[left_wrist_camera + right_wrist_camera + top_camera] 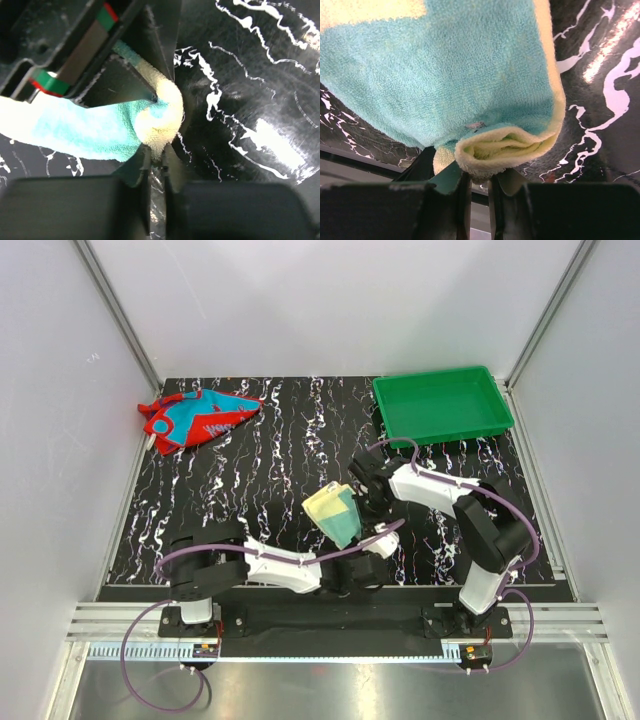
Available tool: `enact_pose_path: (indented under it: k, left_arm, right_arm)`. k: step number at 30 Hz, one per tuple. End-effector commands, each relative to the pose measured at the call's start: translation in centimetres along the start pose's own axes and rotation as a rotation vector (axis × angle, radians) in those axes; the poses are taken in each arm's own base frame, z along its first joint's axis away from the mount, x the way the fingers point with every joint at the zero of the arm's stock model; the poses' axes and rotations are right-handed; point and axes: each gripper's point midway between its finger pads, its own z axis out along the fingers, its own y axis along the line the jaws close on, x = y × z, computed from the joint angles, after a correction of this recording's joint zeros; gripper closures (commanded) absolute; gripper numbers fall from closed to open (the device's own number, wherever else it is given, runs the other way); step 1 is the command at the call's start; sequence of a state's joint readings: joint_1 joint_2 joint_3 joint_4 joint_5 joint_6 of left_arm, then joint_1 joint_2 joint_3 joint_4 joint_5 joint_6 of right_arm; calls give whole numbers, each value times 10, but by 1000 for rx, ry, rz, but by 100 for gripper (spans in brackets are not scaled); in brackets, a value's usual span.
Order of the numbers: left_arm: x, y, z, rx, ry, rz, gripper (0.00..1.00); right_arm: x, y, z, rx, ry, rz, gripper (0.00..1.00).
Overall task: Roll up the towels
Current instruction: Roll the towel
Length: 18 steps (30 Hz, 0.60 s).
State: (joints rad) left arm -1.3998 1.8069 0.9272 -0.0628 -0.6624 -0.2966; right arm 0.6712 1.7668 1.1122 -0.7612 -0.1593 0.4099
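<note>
Green tray: well beyond the right fingers, slightly to their right, on the mat's far corner. Black white-veined mat lies under the right and left fingers. White walls surround it, with an aluminium rail in front.

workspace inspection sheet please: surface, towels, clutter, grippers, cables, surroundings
surface: black marbled mat, no spills seen
job's things: yellow towel lying on the mat, held by both grippers, folded, not rolled; red towel crumpled at the far left corner
clutter: green tray at the far right corner
grippers: left gripper and right gripper both shut on the yellow towel
cables: purple cables along both arms, clear of the towels
surroundings: white walls, metal rail and black beam along the near side
</note>
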Motion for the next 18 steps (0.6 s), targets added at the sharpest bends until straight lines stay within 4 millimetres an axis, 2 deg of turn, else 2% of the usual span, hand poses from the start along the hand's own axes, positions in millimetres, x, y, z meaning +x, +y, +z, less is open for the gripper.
enact_pose_path:
  k: [1,3,5,6,7,9,10,14,18]
  left_arm:
    - [7,-13,4,94,38,-17,100]
    - [5,-8,7,115,36,-60,100]
    - [4,-6,8,171,38,-119,100]
    - [11,-10,6,225,58,-134,100]
    - [7,-10,4,249,55,-167,100]
    - [8,-7,6,283,60,-212,100]
    - [7,-12,3,328,69,-242,100]
    - [5,-18,2,440,95,-349,100]
    - [7,-31,-2,566,158,-433,100]
  right_arm:
    - [6,-6,-9,3,14,1,93]
    - [5,-8,-11,7,11,12,93]
    - [2,-10,-15,7,-3,27,86]
    - [0,-12,-17,16,-11,38,79]
    - [-4,-14,-22,16,-31,51,58]
    - [-9,-18,-28,33,-53,69,45]
    - [-11,-21,-34,40,-73,78,33]
    - [-25,-43,-59,119,-145,143,21]
    - [-46,-67,-92,205,-284,230,16]
